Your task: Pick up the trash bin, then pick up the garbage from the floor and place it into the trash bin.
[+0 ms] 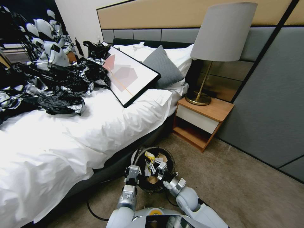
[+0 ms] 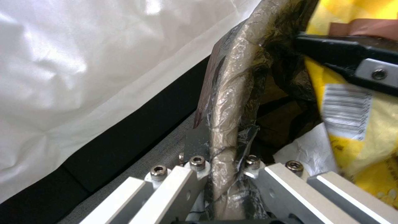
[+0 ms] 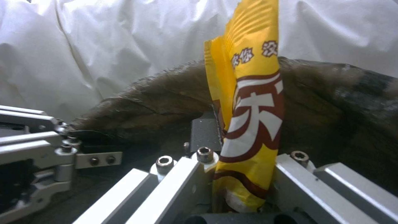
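While the left gripper (image 2: 222,169) pinches the rim of the small round dark plastic bin with translucent liner (image 1: 154,168) at bottom centre, the right gripper (image 3: 244,174), clamped on a yellow foil snack wrapper (image 3: 248,102), should probably release well inside it.

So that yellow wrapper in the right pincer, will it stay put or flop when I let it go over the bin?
The yellow wrapper looks like thin, light film, so it should drop slowly and may drift. It stands up between the right pincer fingers, so it has some stiffness, but the glossy surface could slip. The left pincer is shut on the trash bin rim, with the wrapper over its opening.
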